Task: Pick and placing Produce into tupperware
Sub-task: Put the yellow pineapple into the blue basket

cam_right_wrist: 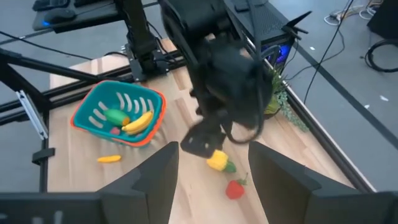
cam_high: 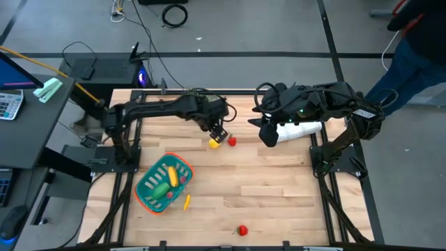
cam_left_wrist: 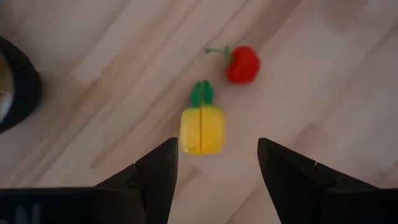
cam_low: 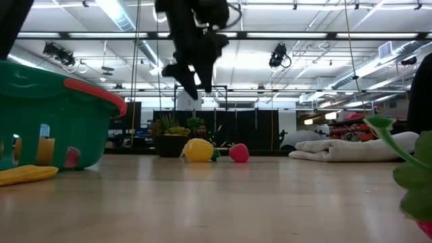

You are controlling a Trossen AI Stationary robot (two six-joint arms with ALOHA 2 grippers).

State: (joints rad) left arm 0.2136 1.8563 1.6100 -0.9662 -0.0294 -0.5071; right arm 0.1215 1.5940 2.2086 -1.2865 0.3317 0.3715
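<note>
My left gripper (cam_high: pixel 218 132) hangs open above the yellow pepper (cam_high: pixel 214 143), clear of it. In the left wrist view the pepper (cam_left_wrist: pixel 202 129), with its green stem, lies on the wood just ahead of the gap between my fingers. A small red piece (cam_left_wrist: pixel 242 64) lies beyond it. The teal basket (cam_high: pixel 164 183) stands on the table's near left part and holds a banana (cam_right_wrist: pixel 138 122) and a green piece (cam_right_wrist: pixel 115 116). A thin yellow-orange piece (cam_high: pixel 187 202) lies beside the basket. Another red piece (cam_high: pixel 242 229) lies by the near edge. My right gripper (cam_high: pixel 268 132) waits open on the right.
A white folded cloth (cam_high: pixel 300 130) lies under the right arm. A potted plant (cam_low: pixel 169 138) stands behind the pepper at the far edge, and its dark pot (cam_left_wrist: pixel 15 81) shows in the left wrist view. Bare wood lies between the pepper and the basket.
</note>
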